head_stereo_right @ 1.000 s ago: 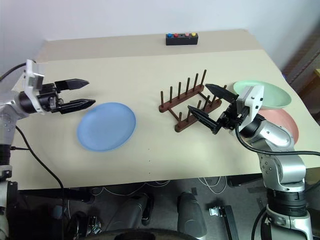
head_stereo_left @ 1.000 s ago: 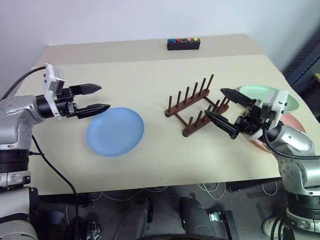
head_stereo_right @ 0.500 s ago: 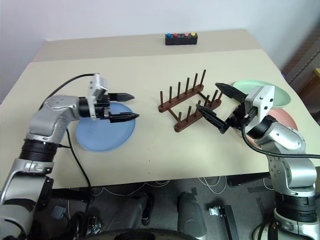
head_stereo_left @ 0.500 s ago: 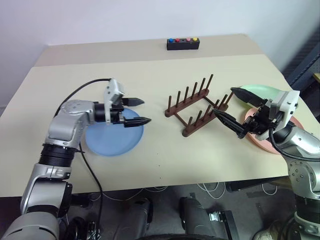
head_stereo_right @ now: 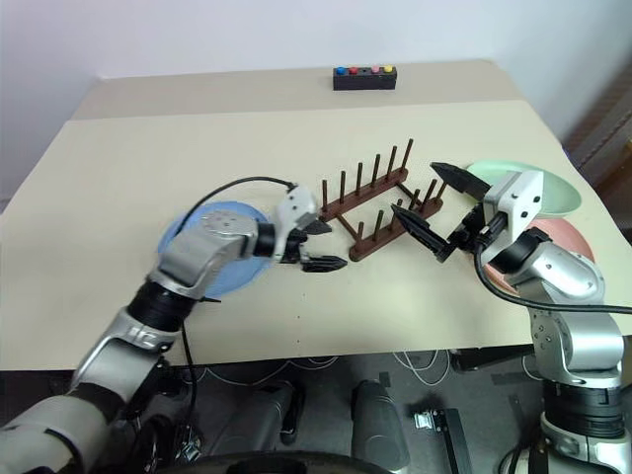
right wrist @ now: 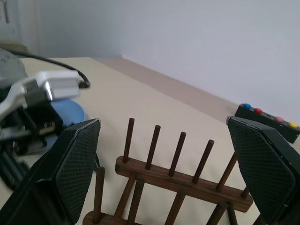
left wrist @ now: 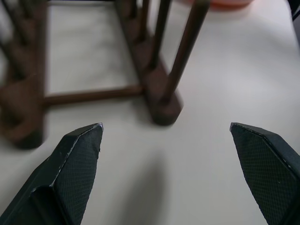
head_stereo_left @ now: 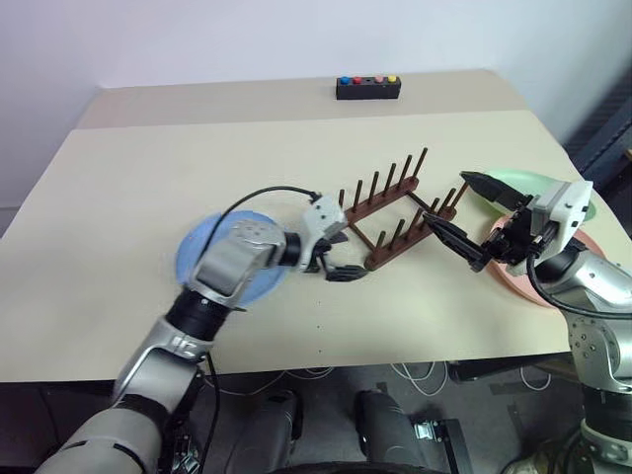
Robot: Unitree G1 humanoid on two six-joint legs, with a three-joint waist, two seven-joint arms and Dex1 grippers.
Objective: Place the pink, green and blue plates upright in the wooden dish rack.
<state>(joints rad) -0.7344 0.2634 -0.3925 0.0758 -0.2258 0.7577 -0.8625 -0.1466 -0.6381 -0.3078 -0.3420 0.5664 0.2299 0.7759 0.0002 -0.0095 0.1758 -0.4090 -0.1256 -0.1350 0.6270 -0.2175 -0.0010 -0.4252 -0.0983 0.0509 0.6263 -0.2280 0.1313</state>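
Observation:
The wooden dish rack [head_stereo_left: 388, 209] stands empty at mid-table. Left of it the blue plate [head_stereo_left: 190, 262] lies flat, partly under my left arm. My left gripper [head_stereo_left: 341, 257] is open and empty, low over the table just past the plate, its tips near the rack's near end [left wrist: 159, 89]. Right of the rack, my right gripper [head_stereo_right: 415, 190] hangs open and empty, pointing at the pegs. The green plate [head_stereo_right: 555, 193] and the pink plate [head_stereo_right: 571, 240] lie flat behind it at the table's right edge, the pink one partly hidden by my right arm.
A small black box with coloured buttons [head_stereo_left: 367, 88] sits at the table's far edge. The beige table [head_stereo_left: 148, 158] has wide bare room at the left and back. A cable runs along my left forearm.
My left arm has swung right and down, from the blue plate's left side across it to the rack's near end, staying open. My right gripper has hardly moved.

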